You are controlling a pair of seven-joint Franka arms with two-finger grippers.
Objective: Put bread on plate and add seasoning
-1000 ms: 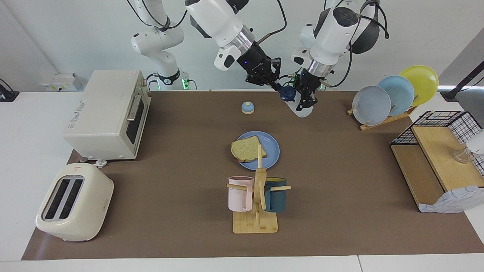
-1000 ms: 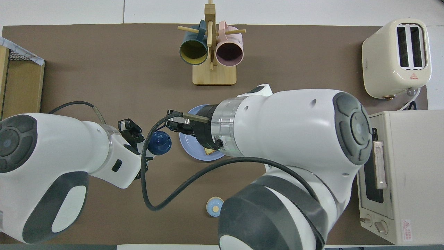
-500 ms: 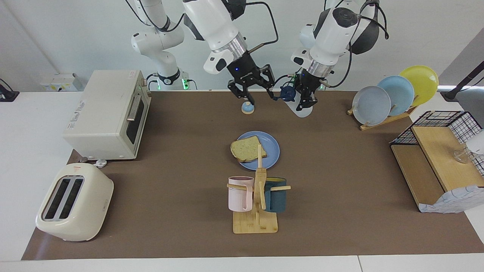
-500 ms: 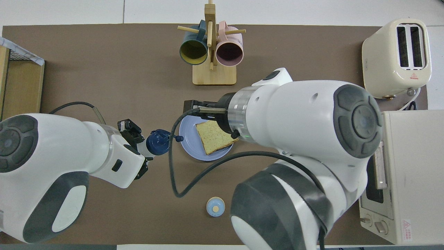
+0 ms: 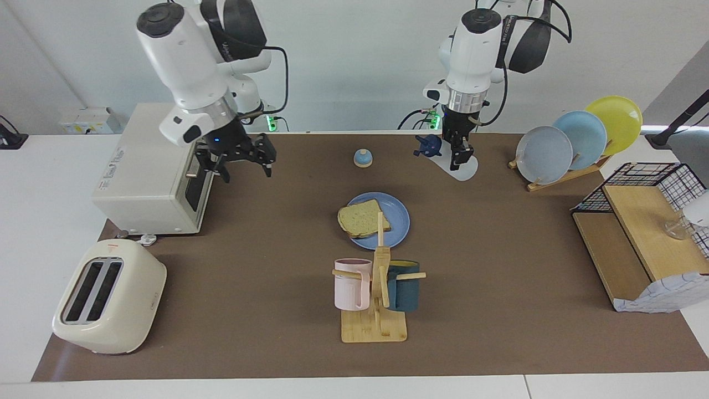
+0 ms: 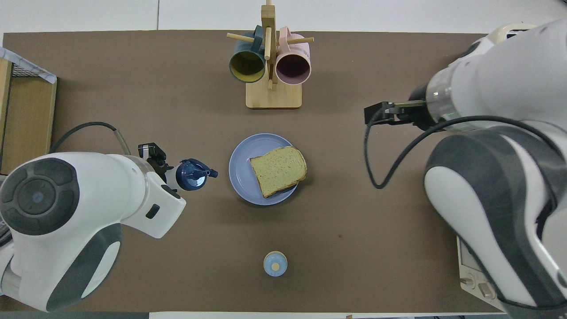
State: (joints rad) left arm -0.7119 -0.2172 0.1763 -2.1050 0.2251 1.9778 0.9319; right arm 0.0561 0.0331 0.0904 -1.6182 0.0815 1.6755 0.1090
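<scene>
**Periwinkle plate carries the bread; seasoning is gripped in the air**

Blue plate (image 5: 394, 221) is seen at the middle of the table, with the bread (image 5: 361, 219) lying on it, one corner overhanging the rim. The seasoning (image 5: 451, 157) is clamped by the left gripper (image 5: 460, 152), held above the mat toward the left arm's end, its navy cap tipped sideways. The right gripper (image 5: 242, 164) is spread wide and empty, raised in front of the oven (image 5: 149, 166).
</scene>
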